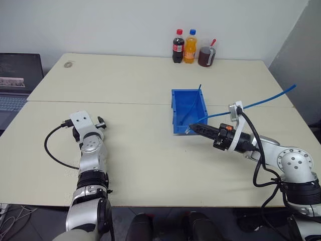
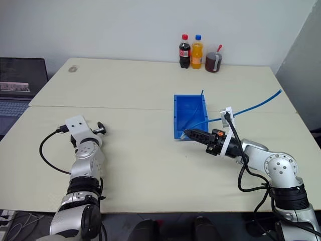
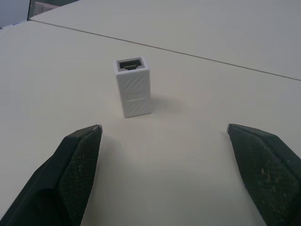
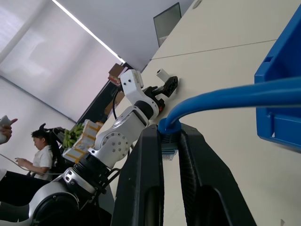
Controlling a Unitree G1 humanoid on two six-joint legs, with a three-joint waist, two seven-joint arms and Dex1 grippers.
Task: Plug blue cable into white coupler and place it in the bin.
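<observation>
Coupler trouble looms: the white coupler (image 3: 133,87) stands upright on the table (image 1: 145,150), ahead of the released left pincer (image 3: 164,129), so a careless closing could topple it. The right pincer (image 4: 170,141) is clenched on the blue cable (image 4: 235,96) beside the bin (image 1: 188,108); its plug might slip.

Cable, coupler and bin as we see them on the table

We see the bright blue bin (image 1: 189,111) standing open-topped, its low lip toward us. The light-blue cable (image 1: 261,102) runs in from the bin's right, its plug end (image 4: 168,149) pinched just before the bin's front lip. The white coupler (image 3: 133,87) stands upright well to the bin's left, dark socket facing up, apart from the cable.
</observation>
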